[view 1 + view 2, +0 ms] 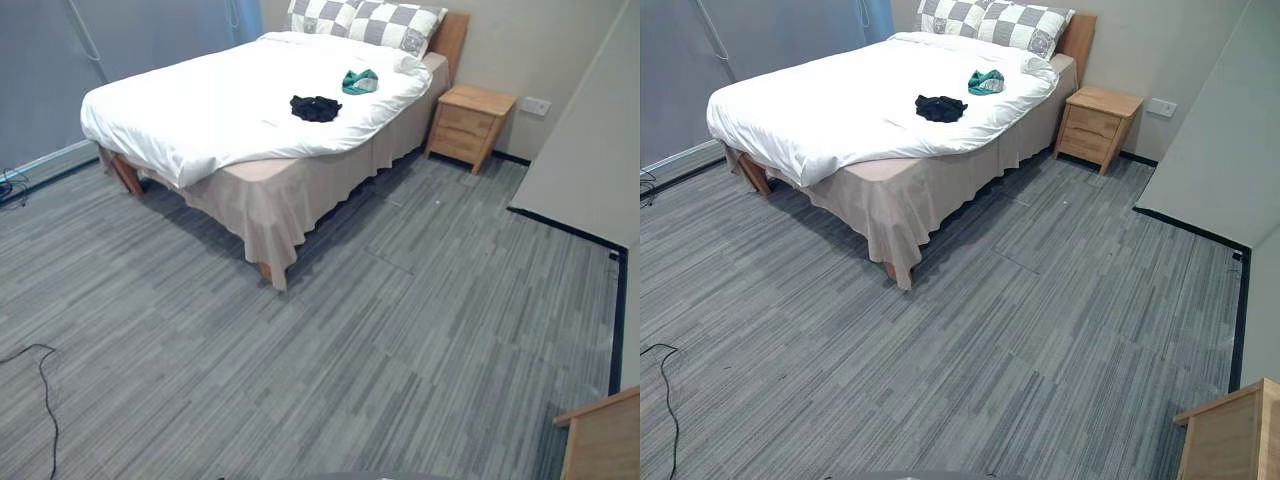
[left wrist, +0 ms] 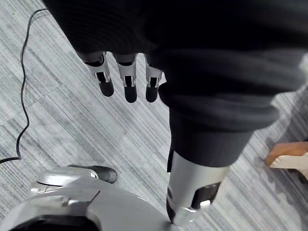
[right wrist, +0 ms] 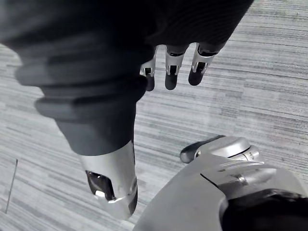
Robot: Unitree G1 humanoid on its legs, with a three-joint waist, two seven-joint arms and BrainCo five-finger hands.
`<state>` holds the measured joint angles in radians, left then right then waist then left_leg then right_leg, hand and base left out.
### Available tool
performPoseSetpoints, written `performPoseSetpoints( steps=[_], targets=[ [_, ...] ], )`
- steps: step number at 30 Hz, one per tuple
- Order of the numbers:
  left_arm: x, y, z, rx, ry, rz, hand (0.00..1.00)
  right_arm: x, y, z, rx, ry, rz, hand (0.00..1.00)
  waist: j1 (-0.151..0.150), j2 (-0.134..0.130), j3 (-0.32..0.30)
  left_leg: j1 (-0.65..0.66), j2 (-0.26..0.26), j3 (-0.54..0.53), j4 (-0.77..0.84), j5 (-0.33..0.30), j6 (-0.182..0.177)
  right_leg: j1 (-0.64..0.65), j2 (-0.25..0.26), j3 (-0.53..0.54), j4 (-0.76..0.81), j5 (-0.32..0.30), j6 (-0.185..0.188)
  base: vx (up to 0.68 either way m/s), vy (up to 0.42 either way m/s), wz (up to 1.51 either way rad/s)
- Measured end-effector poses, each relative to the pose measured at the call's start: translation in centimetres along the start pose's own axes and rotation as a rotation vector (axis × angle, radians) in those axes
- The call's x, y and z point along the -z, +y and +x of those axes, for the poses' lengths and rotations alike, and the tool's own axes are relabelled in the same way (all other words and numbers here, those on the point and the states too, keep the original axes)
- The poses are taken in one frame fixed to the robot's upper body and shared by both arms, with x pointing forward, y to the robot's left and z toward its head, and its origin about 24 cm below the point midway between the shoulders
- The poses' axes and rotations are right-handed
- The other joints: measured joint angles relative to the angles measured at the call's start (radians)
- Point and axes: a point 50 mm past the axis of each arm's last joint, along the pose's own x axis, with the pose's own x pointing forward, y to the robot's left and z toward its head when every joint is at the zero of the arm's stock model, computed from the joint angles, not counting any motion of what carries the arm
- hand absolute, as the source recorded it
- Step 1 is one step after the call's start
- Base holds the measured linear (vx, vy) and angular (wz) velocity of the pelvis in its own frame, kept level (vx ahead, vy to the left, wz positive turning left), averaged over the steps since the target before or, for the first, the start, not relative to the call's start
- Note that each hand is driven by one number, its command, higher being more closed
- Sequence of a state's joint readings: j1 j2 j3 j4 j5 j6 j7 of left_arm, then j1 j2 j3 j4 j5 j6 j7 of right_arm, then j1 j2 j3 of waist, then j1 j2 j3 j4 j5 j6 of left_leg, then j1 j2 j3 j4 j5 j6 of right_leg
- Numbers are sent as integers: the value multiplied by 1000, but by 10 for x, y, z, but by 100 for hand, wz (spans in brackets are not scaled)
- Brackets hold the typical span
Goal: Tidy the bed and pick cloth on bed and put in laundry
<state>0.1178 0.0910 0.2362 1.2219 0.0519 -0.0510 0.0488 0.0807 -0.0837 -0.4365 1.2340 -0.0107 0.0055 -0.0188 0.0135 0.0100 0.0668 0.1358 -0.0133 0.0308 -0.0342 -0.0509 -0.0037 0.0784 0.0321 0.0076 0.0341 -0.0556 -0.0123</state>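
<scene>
My left hand hangs at my side over the grey floor, fingers loosely straight, thumb apart, nothing in it. The right hand is the same: relaxed, empty, pointing down at the floor. I judge that is sensible, since there is nothing to carry while the walk is not yet done.

Both pieces of clothing are well ahead of either hand, far out of reach, on the white cover of the bed. The black cloth lies bunched closer to my hands. The green cloth sits beyond it, towards the checked pillows. Both rest near the bed's side that faces the nightstand, so I would approach along that side and lead with the right hand. The cover hangs unevenly at the foot corner, so I expect it needs straightening.
</scene>
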Motion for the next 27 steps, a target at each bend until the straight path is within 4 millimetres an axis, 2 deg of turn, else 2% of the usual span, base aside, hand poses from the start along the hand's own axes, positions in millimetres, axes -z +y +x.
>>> performPoseSetpoints(
  steps=[11,27],
  targets=[
    [-7,-2,1,4,-15,2,0,-24,14,2,-30,-56,34,0,2,-1,28,19,14,8,-3,-7,-11,25,12,-7,-17,-1,1,19,-20,-1],
    [-10,-1,2,7,-12,16,0,-25,17,2,-34,-56,58,0,3,-7,32,17,17,21,-32,-7,-11,20,16,0,-39,-1,1,10,-4,-1]
  ],
)
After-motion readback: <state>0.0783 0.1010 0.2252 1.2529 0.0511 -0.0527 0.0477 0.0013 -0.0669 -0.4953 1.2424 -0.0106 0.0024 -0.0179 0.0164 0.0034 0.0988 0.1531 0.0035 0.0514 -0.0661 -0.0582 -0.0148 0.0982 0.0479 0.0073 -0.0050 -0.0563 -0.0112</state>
